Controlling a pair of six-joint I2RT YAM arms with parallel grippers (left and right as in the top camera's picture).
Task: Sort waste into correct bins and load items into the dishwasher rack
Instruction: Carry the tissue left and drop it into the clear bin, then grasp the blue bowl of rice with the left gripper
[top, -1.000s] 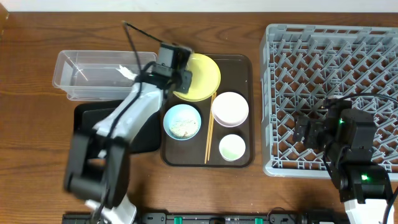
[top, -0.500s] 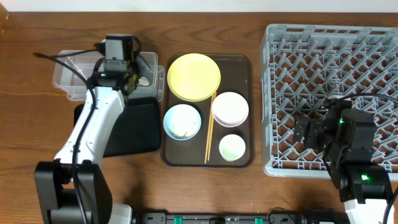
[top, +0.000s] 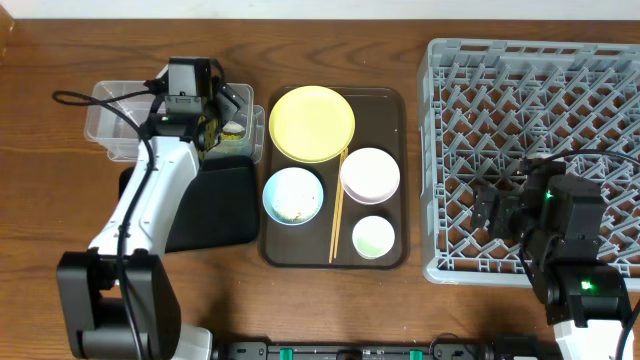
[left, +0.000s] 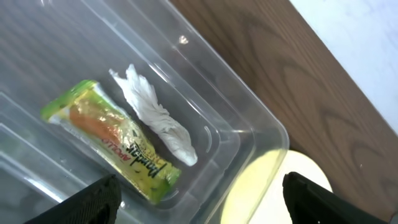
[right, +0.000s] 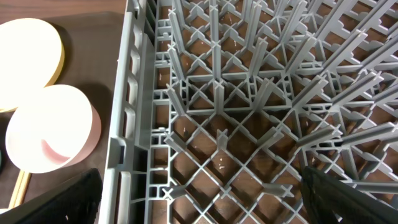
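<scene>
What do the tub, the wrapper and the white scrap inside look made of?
Tub: clear glossy plastic, the table showing through its walls. Wrapper: shiny printed film, probably plastic or foil, creased with glints. White scrap: matte paper or tissue, twisted into soft folds.

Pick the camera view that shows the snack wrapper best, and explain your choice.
The left wrist view: the snack wrapper lies close up inside the clear tub, beside the paper scrap, its print visible. Overhead shows it only as a tiny yellow-green speck. The right wrist view misses it.
</scene>
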